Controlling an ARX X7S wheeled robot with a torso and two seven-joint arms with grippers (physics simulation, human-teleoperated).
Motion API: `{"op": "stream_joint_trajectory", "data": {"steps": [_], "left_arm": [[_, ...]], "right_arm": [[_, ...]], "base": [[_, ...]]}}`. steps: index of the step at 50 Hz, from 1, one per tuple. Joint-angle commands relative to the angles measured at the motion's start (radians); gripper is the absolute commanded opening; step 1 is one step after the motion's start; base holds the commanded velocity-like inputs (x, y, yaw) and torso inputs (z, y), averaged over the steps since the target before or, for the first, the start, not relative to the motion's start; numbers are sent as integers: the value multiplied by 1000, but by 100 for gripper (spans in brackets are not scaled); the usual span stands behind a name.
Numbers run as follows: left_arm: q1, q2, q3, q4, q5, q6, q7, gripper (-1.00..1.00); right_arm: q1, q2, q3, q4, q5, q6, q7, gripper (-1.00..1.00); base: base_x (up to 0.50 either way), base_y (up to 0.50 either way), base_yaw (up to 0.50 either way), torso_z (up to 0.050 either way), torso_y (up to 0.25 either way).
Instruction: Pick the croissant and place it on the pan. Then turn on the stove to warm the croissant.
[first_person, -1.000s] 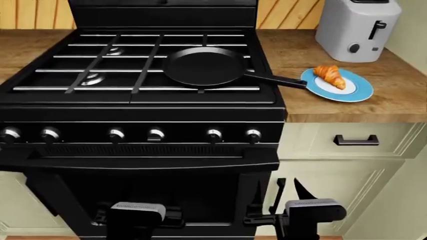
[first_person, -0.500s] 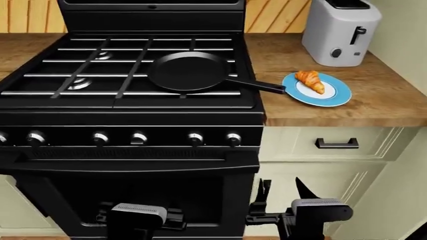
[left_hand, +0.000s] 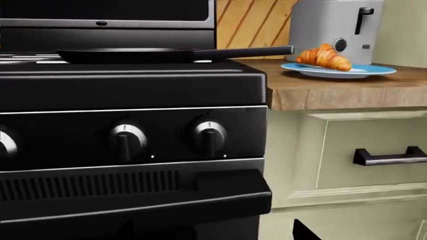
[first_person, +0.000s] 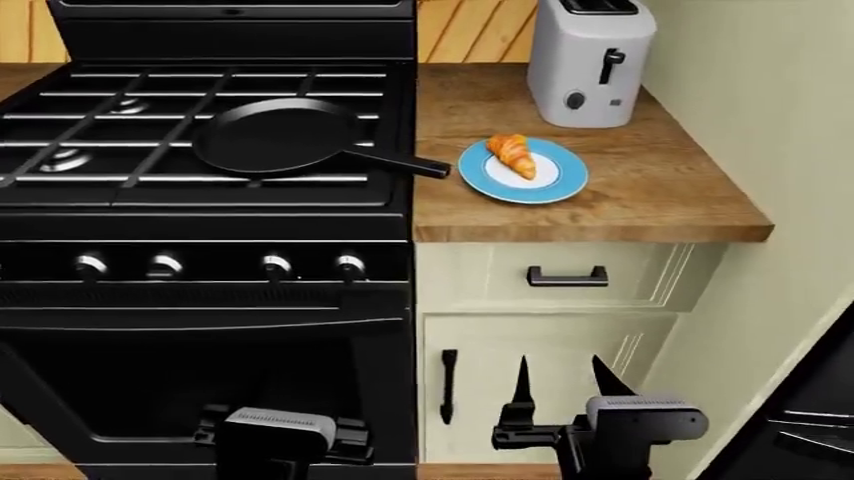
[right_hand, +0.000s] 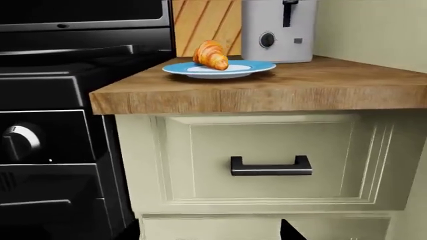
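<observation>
The croissant (first_person: 511, 153) lies on a blue-rimmed plate (first_person: 567, 180) on the wooden counter, right of the stove (first_person: 200, 215). It also shows in the left wrist view (left_hand: 325, 56) and the right wrist view (right_hand: 211, 55). The black pan (first_person: 274, 135) sits empty on the stove's front right grate, its handle pointing at the plate. My right gripper (first_person: 563, 385) is open and empty, low in front of the cabinet door. My left gripper (first_person: 276, 420) is low before the oven door; its jaws stand apart and empty, one fingertip (left_hand: 303, 232) showing.
A grey-white toaster (first_person: 587, 60) stands behind the plate. Several knobs (first_person: 351, 266) line the stove front. A drawer with a black handle (first_person: 566, 276) sits under the counter, and a cream wall (first_person: 774, 120) closes the right side.
The head view has swung to the right: stove, pan and plate have slid left in the picture, and the counter's right end and wall have come into view. Both grippers stay low and open.
</observation>
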Motion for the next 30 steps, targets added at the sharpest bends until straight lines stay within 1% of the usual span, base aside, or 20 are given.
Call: {"op": "stream_joint_trajectory", "data": {"steps": [1, 9, 11, 13, 14, 15, 17, 23, 26, 30], "left_arm": [[0, -10, 14, 0, -8, 1, -8, 100], [-1, -14, 20, -4, -11, 3, -16, 100], [-8, -10, 17, -6, 7, -19, -46, 100], [-15, -7, 17, 7, 16, -62, -67, 100], [-17, -5, 15, 26, 15, -102, -79, 100], [-22, -4, 6, 62, -14, -178, -82, 100], [-26, -10, -3, 129, -30, -281, -102, 100], [-47, -63, -49, 431, -121, -631, -132, 100], [-77, -91, -67, 556, -152, -756, -146, 100], [-135, -102, -118, 680, -236, -925, -150, 100]], "right_arm": [[2, 10, -9, 1, 13, 2, 12, 100], [1, 17, -14, 1, 19, 0, 20, 100], [2, 17, -13, -3, 24, -4, 22, 100], [3, 17, -18, -27, 16, 34, 40, 100], [1, 19, -22, -48, 15, 53, 45, 100], [0, 21, -24, -76, 21, 86, 49, 100], [-3, 27, -29, -142, 30, 148, 59, 100], [14, 57, -23, -427, 119, 488, 103, 100], [42, 70, 0, -537, 178, 624, 120, 100], [99, 86, 31, -650, 242, 772, 147, 100]], "base": [[-66, -500, 0, 50, 0], [-70, -500, 0, 50, 0], [-72, -262, 0, 50, 0], [0, 0, 0, 0, 0], [0, 0, 0, 0, 0], [0, 0, 0, 0, 0], [0, 0, 0, 0, 0], [0, 0, 0, 0, 0], [0, 0, 0, 0, 0], [0, 0, 0, 0, 0]]}}
